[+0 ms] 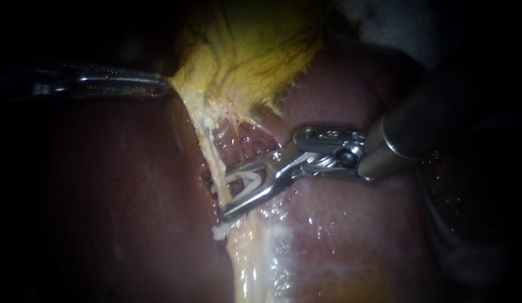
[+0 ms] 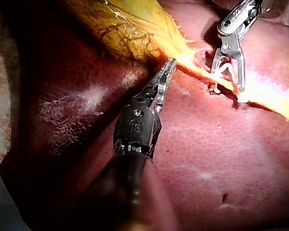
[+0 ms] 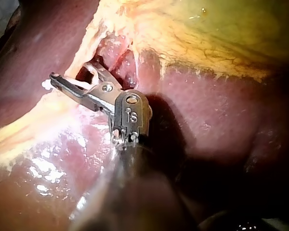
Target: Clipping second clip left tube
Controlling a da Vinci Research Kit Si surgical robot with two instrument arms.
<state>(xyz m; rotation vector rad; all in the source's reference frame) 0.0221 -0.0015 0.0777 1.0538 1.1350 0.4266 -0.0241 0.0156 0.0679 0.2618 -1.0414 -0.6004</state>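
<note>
The dark red, glistening liver [image 2: 207,154] filled most of the field, its edges lost in shadow. Over it lay the yellow-green, veined gallbladder [image 1: 255,50], cut off beyond both tools. The left instrument [image 1: 161,87], a slim steel shaft barely readable in the dark, lay nearly level. Its narrow jaws were closed on the gallbladder's corner, which was drawn to a point at their tips. The right instrument [image 1: 225,195], a grey shaft with a bright hinged wrist, slanted in and bent toward the left tube, and its shaft ran out of view. Its forked jaws stood apart, astride the pale, cord-like left tube [image 1: 207,146], which ran from under the gallbladder through the gap between them. A small white clip [image 1: 248,180] sat between those jaws; whether it touched both I could not tell.
</note>
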